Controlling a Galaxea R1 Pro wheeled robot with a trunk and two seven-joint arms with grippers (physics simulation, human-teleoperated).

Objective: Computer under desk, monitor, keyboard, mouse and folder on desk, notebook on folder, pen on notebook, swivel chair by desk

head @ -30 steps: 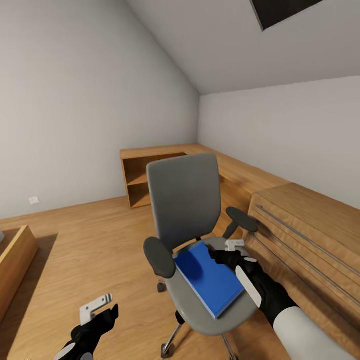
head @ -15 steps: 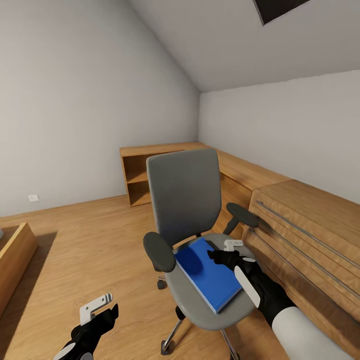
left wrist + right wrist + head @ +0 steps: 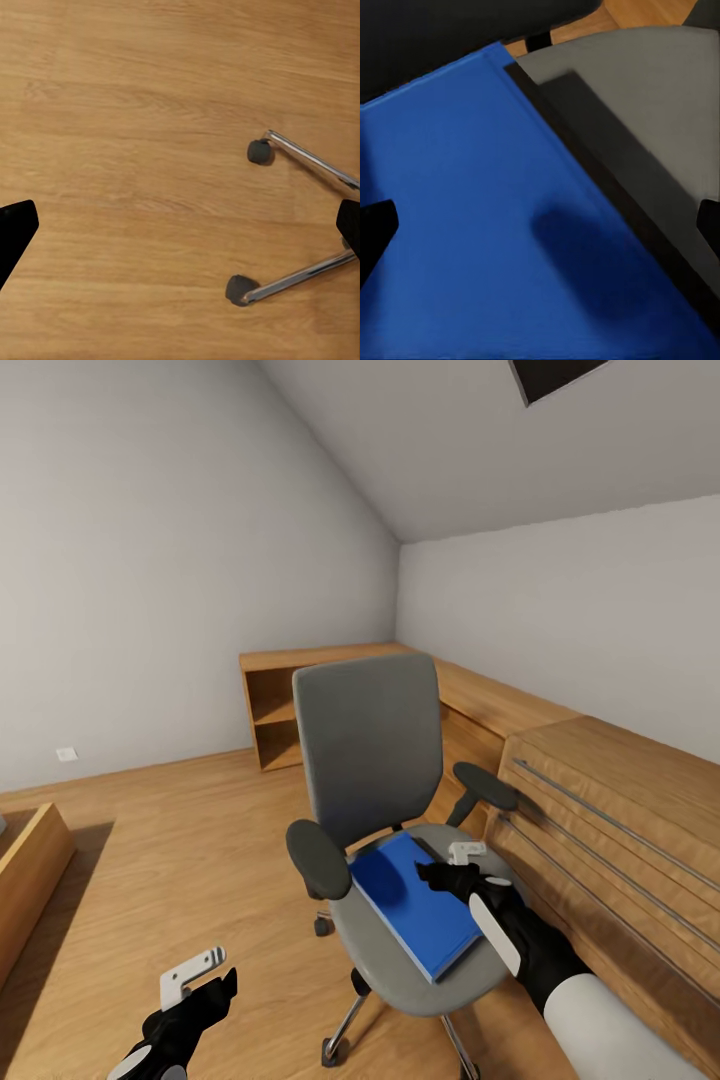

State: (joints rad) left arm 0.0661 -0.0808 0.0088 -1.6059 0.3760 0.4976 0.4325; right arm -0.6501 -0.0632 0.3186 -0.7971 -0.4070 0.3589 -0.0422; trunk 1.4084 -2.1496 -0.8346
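Folder (image 3: 415,913): flat on the seat of the swivel chair (image 3: 370,760), one corner toward the backrest, bright blue cover up; in the right wrist view (image 3: 472,225) spread under the fingers, its dark edge running along the grey cushion.
Right gripper (image 3: 452,865): poised over the folder's far right edge, jaws spread wide, nothing held, fingertips at either border of the wrist view.
Left gripper (image 3: 200,972): low beside the chair, over bare wood floor (image 3: 135,150), jaws parted, empty; chrome legs and castors (image 3: 259,151) ahead of it.
Step in hand: likely lining up a pinch on the folder's edge.
Risk, grip: thin flat cover, little edge to bite; sliding across the cushion instead of lifting.
Risk, chair: castors free to roll; a downward or sideways push probably shoving or turning the seat off.
Risk, armrest (image 3: 485,788): close by the right wrist; possible snag on the lift.
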